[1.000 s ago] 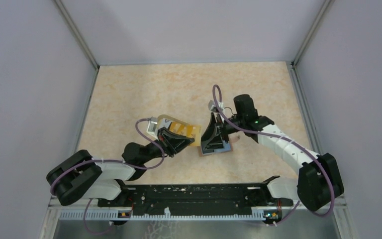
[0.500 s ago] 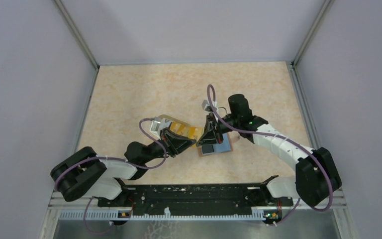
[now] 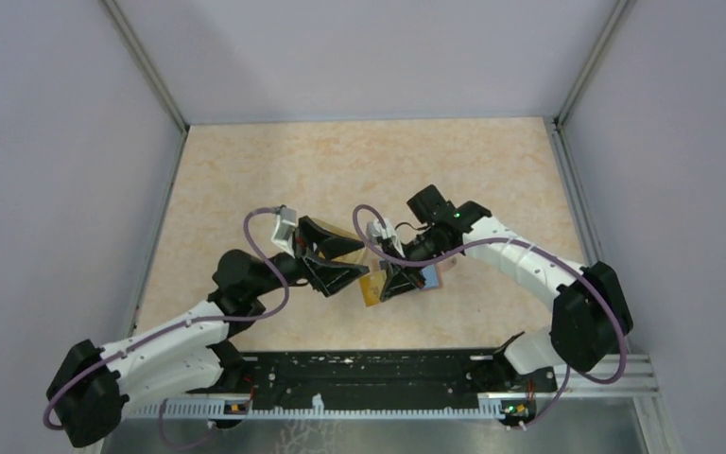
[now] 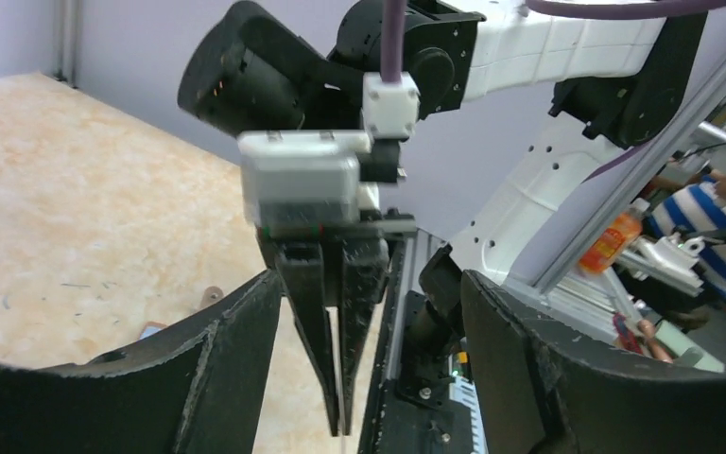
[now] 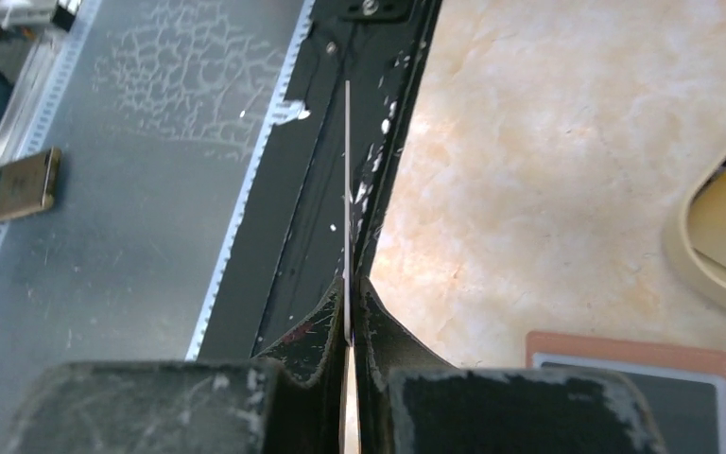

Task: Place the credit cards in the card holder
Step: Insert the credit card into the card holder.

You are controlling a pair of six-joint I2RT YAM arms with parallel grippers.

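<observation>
**Orange-yellow plastic credit card (image 3: 371, 290) pinched on edge by the right gripper (image 3: 385, 282), near the middle of the beige speckled table (image 3: 274, 180).**

The right jaws are pressed tight on the thin card, which shows edge-on in the wrist view and points toward the table's near edge. Just beside it, toward the right edge, the small reddish-brown card holder (image 3: 438, 274) lies open and flat, light blue lining up. The left gripper (image 3: 357, 260) faces the right one with its fingers spread wide, holding nothing. A pale yellowish plastic container (image 5: 690, 260) lies on the table near the holder.
</observation>
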